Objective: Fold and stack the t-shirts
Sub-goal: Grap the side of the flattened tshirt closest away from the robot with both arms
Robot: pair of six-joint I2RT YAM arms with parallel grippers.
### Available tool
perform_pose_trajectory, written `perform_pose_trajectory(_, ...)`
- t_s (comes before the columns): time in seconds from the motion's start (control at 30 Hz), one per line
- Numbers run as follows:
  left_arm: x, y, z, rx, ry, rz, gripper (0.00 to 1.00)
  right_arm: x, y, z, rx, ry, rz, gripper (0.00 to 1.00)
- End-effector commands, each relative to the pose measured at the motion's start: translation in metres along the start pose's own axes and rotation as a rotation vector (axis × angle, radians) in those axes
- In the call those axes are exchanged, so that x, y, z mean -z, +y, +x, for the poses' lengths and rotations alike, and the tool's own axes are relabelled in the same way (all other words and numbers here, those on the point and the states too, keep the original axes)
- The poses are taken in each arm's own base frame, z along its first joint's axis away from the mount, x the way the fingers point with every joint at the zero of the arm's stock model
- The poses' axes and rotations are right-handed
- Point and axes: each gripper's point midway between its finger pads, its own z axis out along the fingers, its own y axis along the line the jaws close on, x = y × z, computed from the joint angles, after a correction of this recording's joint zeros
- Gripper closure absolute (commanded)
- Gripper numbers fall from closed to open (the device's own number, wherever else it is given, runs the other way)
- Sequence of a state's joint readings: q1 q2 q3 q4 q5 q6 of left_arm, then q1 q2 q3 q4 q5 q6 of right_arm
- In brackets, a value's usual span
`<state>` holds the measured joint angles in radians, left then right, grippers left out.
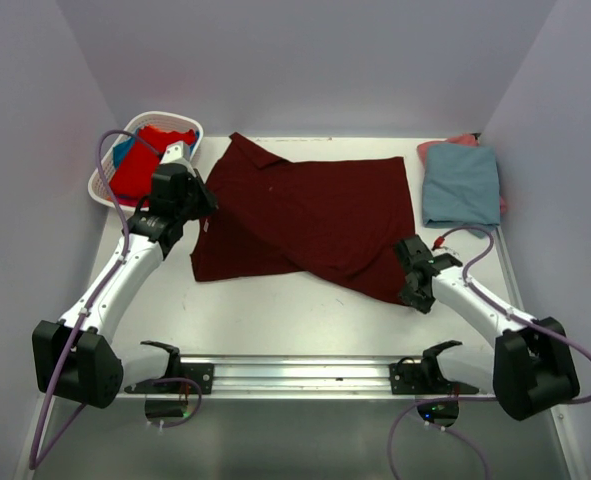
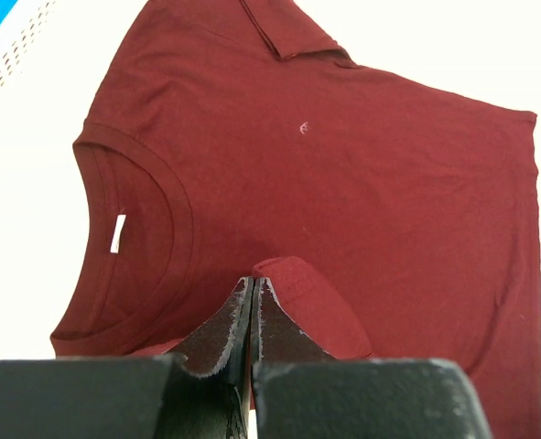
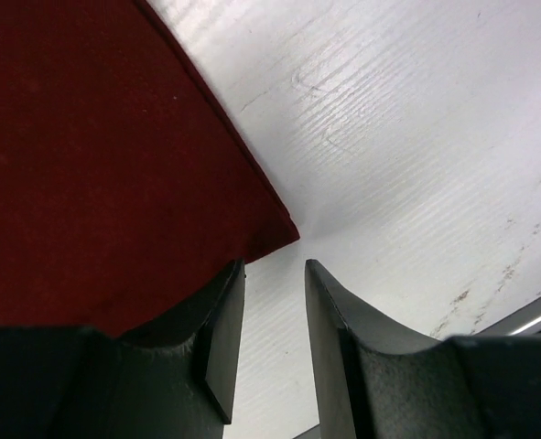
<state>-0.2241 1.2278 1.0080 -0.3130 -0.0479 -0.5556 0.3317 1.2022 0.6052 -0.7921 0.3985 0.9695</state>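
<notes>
Pale walls (image 1: 305, 60) enclose the white desk (image 1: 275, 310). The left gripper (image 2: 253, 282) pinches the maroon shirt (image 2: 343, 183); the right gripper (image 3: 275, 267) stands half-open, empty.

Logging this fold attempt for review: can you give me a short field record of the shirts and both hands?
spread out: maroon t-shirt
left hand: shut, pinching its cloth near the collar
right hand: open, at its near-right corner, not gripping
folded pile: grey-blue t-shirt, far right
basket: far left, red t-shirt inside

dark maroon t-shirt (image 1: 315, 215), grey-blue shirt (image 1: 461, 186), white basket (image 1: 97, 186)
</notes>
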Motion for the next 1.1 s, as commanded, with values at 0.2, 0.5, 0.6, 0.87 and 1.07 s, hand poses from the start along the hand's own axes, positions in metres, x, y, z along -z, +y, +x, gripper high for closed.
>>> perform_pose_trajectory(0.2, 0.008, -0.012, -0.021, -0.028, -0.053, 0.035, 1.0, 0.013, -0.01, -0.015, -0.055, -0.088, -0.004, 0.6)
perform_pose_trajectory(0.5, 0.006, -0.012, -0.019, -0.028, -0.045, 0.034, 1.0, -0.007, -0.008, -0.022, -0.102, -0.122, 0.068, 0.62)
perform_pose_trajectory(0.6, 0.006, -0.01, -0.018, -0.032, -0.042, 0.029, 1.0, -0.011, -0.005, -0.025, -0.12, -0.144, 0.061, 0.62)
perform_pose_trajectory(0.87, 0.006, -0.01, -0.017, -0.032, -0.042, 0.029, 1.0, -0.015, -0.007, -0.022, -0.111, -0.139, 0.074, 0.62)
perform_pose_trajectory(1.07, 0.006, -0.01, -0.016, -0.03, -0.038, 0.031, 1.0, -0.022, 0.001, -0.019, -0.063, -0.092, 0.085, 0.74)
